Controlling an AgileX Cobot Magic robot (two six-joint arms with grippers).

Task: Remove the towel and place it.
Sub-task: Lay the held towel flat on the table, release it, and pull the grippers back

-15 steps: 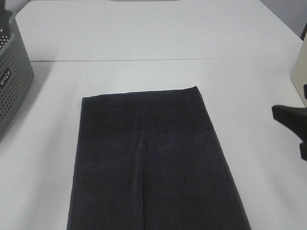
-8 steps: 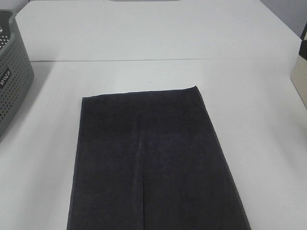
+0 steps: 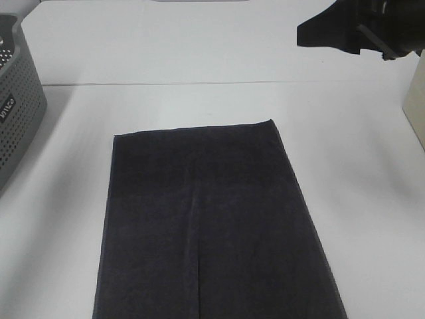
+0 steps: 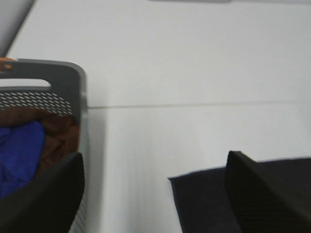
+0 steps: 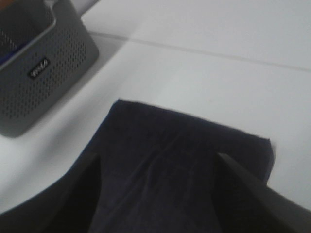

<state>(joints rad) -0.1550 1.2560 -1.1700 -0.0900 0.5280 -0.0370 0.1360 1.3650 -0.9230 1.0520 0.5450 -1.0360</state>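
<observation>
Only from the left wrist: blue cloth and brown cloth inside the gray perforated plastic basket, hidden from above. Jaws of the left gripper spread wide and empty, beside a corner of the towel. Same for the right gripper: parted, gripping nothing, poised over the cloth. Absent from the overhead view 0.5 s back, now the dark right arm at top right. Towel unmoved: flat navy terry rectangle, thin hems, 1 lengthwise crease, on the white table, clear of the basket.

Towel: flat on the table, centre and near side.
Basket: on the table, left of the towel, apart from it.
Cloths: bundled inside the basket.
Seam: behind the towel.
</observation>
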